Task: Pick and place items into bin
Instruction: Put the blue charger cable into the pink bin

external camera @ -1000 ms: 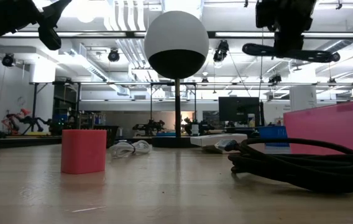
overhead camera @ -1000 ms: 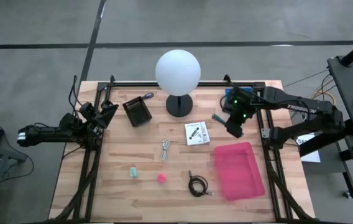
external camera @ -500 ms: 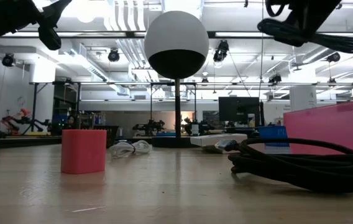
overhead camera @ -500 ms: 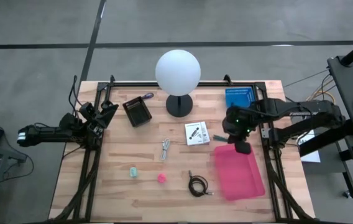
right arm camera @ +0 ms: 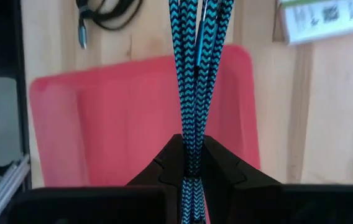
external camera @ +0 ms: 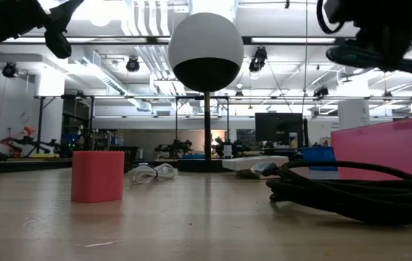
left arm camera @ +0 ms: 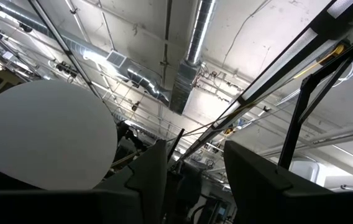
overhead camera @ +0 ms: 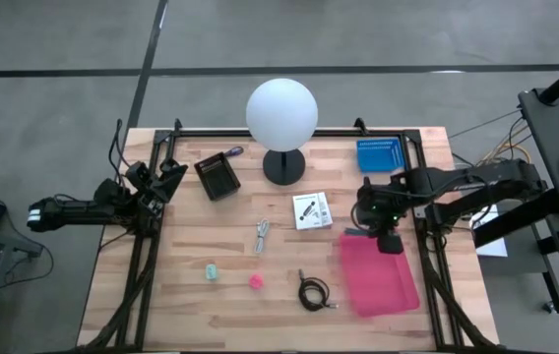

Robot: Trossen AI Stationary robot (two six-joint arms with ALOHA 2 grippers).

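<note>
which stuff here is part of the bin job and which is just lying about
Part of the job:
- pink bin
- blue braided cable, held in the right gripper over the bin
- dark coiled cable
- white bundled cable
- white printed box
- pink block
- green block

Lying about:
- white globe lamp
- black tray
- blue basket

Blue braided cable (right arm camera: pixel 192 81) hanging above pink bin (right arm camera: pixel 102 124)

On our wooden table (overhead camera: pixel 171 295) we see a pink bin (overhead camera: pixel 379 269), white box (overhead camera: pixel 311 210), coiled cable (overhead camera: pixel 313 291), lamp base (overhead camera: pixel 283 167), black tray (overhead camera: pixel 217 178), blue basket (overhead camera: pixel 378 155) and small blocks (overhead camera: pixel 257 282).
</note>
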